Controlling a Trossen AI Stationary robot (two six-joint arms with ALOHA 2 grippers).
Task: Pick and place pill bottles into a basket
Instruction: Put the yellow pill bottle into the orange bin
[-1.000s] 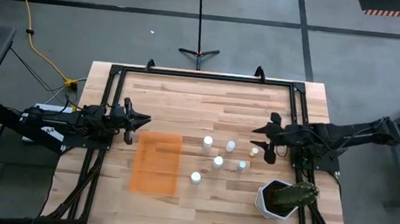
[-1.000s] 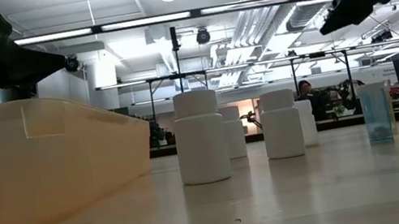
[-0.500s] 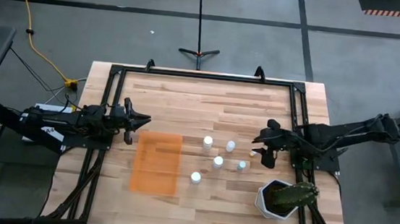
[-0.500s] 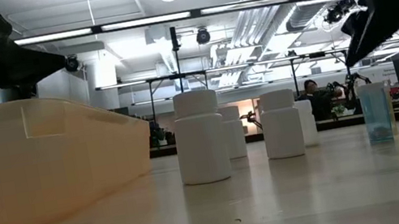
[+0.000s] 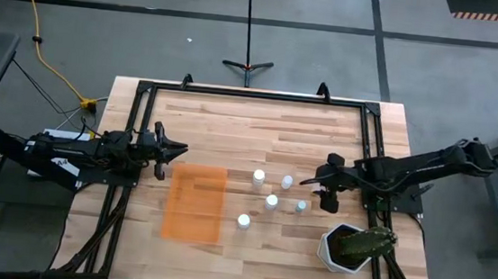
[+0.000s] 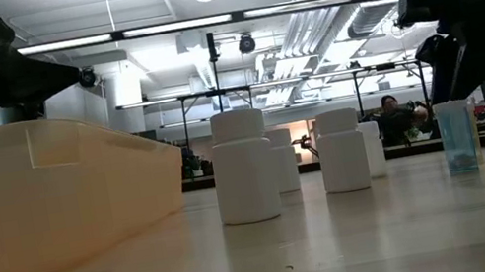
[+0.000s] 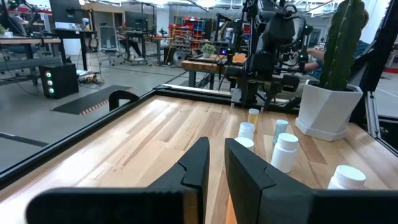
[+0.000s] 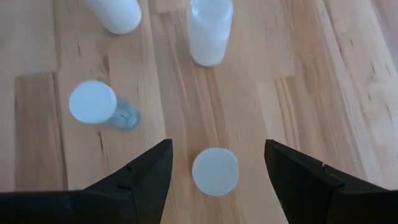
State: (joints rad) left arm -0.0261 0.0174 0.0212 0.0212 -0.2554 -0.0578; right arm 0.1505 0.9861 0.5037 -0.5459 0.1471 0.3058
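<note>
On the wooden table (image 5: 259, 127), the orange basket (image 5: 195, 203) is the landmark, lying flat toward the left half of the boards. Far across from the basket, near the table's right front corner, stands a white pot holding a green cactus (image 5: 354, 245). Just beyond the basket's left far corner hangs the left gripper (image 5: 172, 156), waiting, its two dark fingers (image 7: 198, 165) standing close together with only a narrow slit between them and nothing held. Well to the right of the basket, past the bottle cluster, the right gripper (image 5: 320, 189) points downward with its fingers (image 8: 140, 177) spread wide, and a capped bottle (image 8: 214, 171) sits on the table between them, touched by neither. To the right of the basket, the pill bottles (image 5: 272, 201) stand upright in a loose group on the bare wood, none inside the basket; the nearest one (image 5: 244, 219) is just off the basket's right edge, and one with a bluish clear body (image 8: 93, 103) stands farther out by the right gripper
</note>
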